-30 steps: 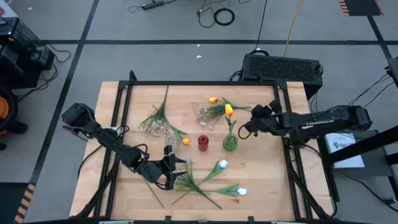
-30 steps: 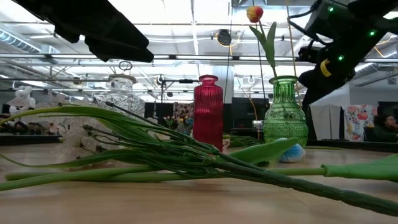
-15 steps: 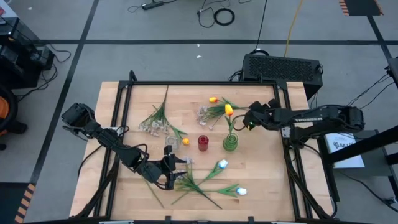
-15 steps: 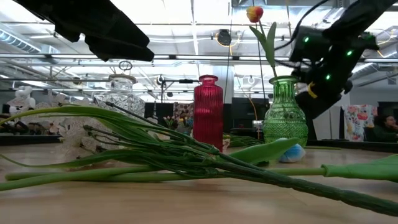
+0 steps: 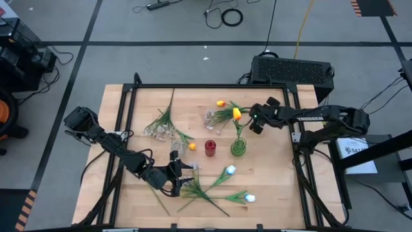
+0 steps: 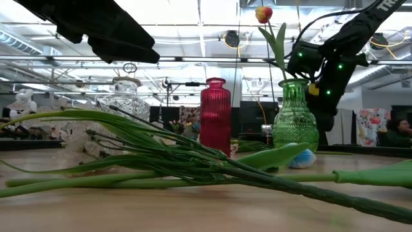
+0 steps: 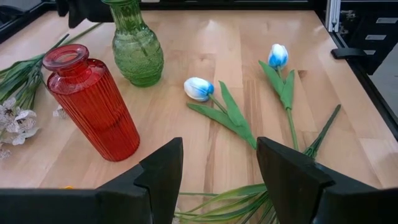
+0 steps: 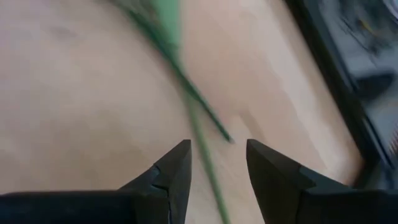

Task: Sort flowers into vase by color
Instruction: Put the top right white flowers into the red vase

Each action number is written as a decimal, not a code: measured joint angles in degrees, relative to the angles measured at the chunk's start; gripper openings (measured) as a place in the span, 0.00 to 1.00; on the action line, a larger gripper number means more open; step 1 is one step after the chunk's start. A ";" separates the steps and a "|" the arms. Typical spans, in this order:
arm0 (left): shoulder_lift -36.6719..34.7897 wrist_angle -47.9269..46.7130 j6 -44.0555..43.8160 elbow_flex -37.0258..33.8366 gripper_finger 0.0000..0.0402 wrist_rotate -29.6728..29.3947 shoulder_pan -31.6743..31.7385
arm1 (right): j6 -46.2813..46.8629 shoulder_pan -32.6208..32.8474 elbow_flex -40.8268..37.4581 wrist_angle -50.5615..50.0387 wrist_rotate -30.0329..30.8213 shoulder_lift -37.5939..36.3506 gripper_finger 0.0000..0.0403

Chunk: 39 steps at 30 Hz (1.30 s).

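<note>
Grey floor and cables surround the wooden table [image 5: 135, 200], which carries three vases in a row at its middle: clear, red [image 5: 210, 147] and green vase [image 5: 238, 149]. One orange tulip [image 5: 236, 114] stands in the green vase; two pale-blue tulips [image 5: 230, 171] lie near the front edge. Beside them rests the left claw [image 5: 175, 180], released. The right claw [image 5: 255, 120], also released, hovers toward the back edge above another orange tulip's stem [image 8: 200, 118].

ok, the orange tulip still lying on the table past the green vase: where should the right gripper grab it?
Probably mid-stem, from above. The orange tulip lies flat, its stem bare between head and leaves, and the right gripper, open, is close by.
</note>
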 joint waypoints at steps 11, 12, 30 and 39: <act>0.00 0.02 -0.39 0.00 0.53 0.00 0.00 | -25.18 -3.67 0.00 6.31 -12.65 0.01 0.36; 0.01 0.02 -0.39 0.00 0.53 0.00 0.00 | -26.45 -4.02 0.00 6.65 -13.97 0.01 0.36; 0.00 0.01 0.31 0.00 0.53 0.00 1.19 | -33.80 -14.25 0.00 10.93 -22.58 1.38 0.36; 0.00 0.00 0.50 0.00 0.53 0.02 1.75 | -33.21 -14.86 0.07 11.80 -22.32 8.57 0.36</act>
